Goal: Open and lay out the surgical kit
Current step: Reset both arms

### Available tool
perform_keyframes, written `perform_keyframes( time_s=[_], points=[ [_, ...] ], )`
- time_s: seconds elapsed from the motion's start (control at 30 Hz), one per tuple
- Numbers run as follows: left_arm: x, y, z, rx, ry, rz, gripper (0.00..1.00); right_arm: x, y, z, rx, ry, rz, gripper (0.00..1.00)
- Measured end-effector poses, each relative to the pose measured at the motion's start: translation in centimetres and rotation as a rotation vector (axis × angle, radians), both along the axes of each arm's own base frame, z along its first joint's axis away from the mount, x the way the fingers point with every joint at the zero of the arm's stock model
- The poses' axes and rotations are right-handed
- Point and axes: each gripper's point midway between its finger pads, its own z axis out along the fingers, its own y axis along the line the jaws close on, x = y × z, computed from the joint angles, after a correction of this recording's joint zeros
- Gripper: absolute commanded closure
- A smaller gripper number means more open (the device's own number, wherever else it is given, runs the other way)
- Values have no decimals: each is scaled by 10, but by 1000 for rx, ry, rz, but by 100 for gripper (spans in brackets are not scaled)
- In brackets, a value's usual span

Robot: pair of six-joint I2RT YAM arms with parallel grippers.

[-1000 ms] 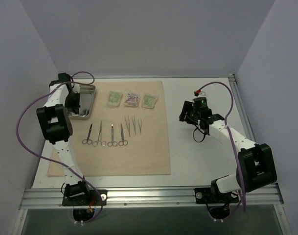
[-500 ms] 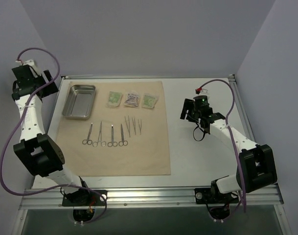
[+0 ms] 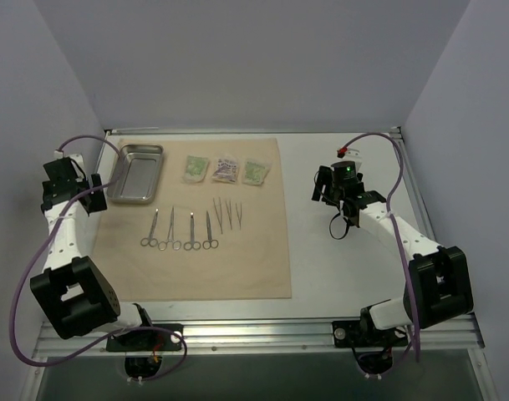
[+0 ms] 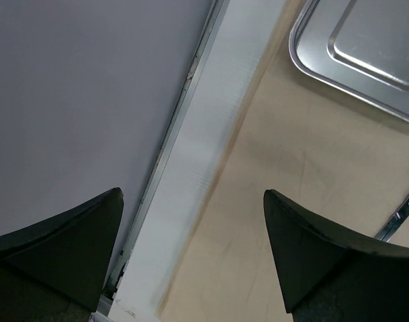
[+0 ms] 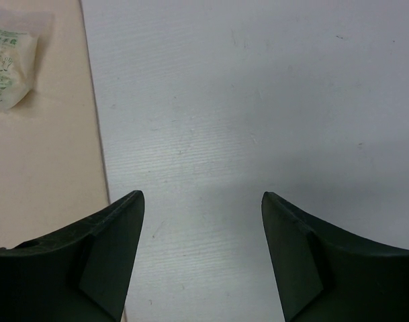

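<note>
Lettering on the 3 packets [image 3: 225,170] is too small to read; green print shows on the outer 2. Beige cloth wrap [image 3: 237,259] lies flat as a sheet on the table's [image 3: 346,267] left half, long axis near to far. Steel tray [image 3: 137,173] sits at its far-left corner, empty; 4 scissor-like instruments [image 3: 180,230] lie parallel, handles nearest, beside 3 tweezers [image 3: 228,214]. Left gripper [image 4: 191,258] hangs wide apart, empty, over the wrap's left edge; right gripper [image 5: 201,251] spread wide, empty, above bare table.
</note>
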Motion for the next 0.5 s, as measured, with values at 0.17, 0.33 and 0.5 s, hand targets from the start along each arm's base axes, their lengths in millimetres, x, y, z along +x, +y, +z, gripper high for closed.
perform_keyframes(
  time_s=[0.17, 0.33, 0.5],
  points=[
    [-15, -5, -16, 9, 56, -35, 6, 0, -1, 0, -10, -1, -1, 34],
    [-22, -9, -28, -1, 93, -51, 6, 2, -1, 1, -14, -10, 5, 35],
    [-25, -10, -32, -8, 104, -52, 6, 5, -1, 3, -20, -23, 15, 36]
  ],
)
